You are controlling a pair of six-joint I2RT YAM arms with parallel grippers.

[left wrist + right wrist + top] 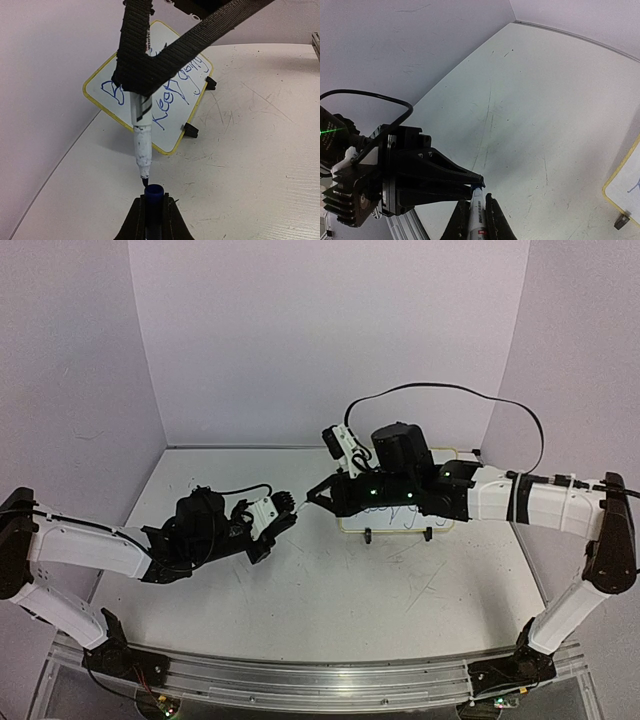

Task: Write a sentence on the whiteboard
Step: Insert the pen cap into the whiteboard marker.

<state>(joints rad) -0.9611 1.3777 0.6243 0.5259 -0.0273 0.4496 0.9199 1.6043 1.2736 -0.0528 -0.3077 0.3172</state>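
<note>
Closest to my left wrist camera is a blue cap [154, 192], pinched upright between the closed fingers of my left gripper [154, 197], its open mouth facing 12 o'clock. Just above it hangs the dark tip of a marker [141, 145]. The tip is a hair toward 11 o'clock of the mouth, and I cannot tell whether the two touch. My right gripper [135, 85] is clamped on the marker's barrel, which is white and smudged with ink lower down.

From above, my two grippers meet near the middle of the table [330, 600], the left gripper [285, 510] at 9 o'clock and the right gripper [315, 498] at 3 o'clock. The tabletop is white and heavily scratched, with dark scuffs. Plain pale walls [330, 340] close it in on three sides, and a metal rail [300, 685] runs along the near edge at 6 o'clock.

The whiteboard [395, 524] stands propped up on the table at 3 o'clock of my right gripper, mostly hidden under my right forearm. Its two black clip feet [368, 536] point toward 6 o'clock. In the left wrist view the whiteboard [167, 137] sits at 12 o'clock beyond the marker, well apart from the cap, with blue handwriting [175, 95] across it.
</note>
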